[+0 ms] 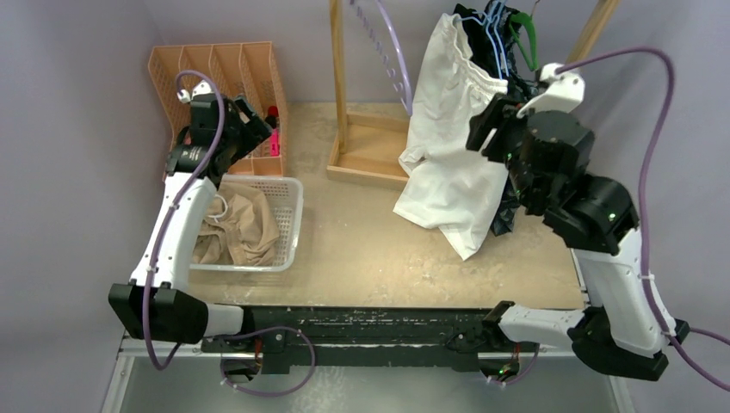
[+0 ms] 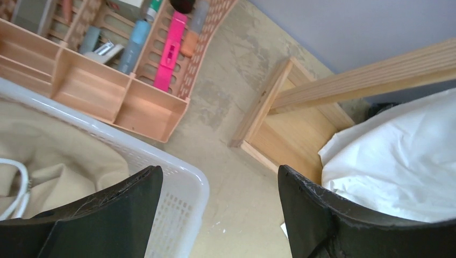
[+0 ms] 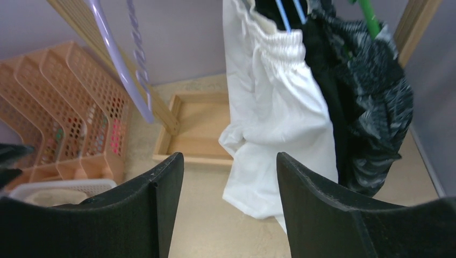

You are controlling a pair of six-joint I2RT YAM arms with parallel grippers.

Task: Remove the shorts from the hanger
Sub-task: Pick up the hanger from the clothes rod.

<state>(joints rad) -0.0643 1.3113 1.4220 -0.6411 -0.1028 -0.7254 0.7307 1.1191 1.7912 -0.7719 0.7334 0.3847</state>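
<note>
The white shorts (image 1: 452, 146) hang on the rack by their gathered waist, with the legs drooping down near the table (image 1: 370, 249). From overhead I mostly see white cloth. My right wrist view shows the black shorts (image 3: 328, 80) pressed right behind them, then the dark patterned shorts (image 3: 376, 91). It also shows a blue hanger (image 3: 285, 11), a green hanger (image 3: 368, 16), and a purple hanger (image 3: 115, 59) off to the left.

The tan shorts (image 1: 245, 228) lie crumpled in the white basket (image 1: 293, 185). My left wrist view and the overhead view show their white drawstring (image 2: 16, 183).

My right gripper (image 3: 230, 161) is spread with nothing between its fingers, facing the white shorts from just short of them. My left gripper (image 2: 220, 183) is released and empty above the basket's far corner, close to the orange organizer (image 1: 224, 77). Table shows between the basket and the rack base (image 1: 370, 151).
</note>
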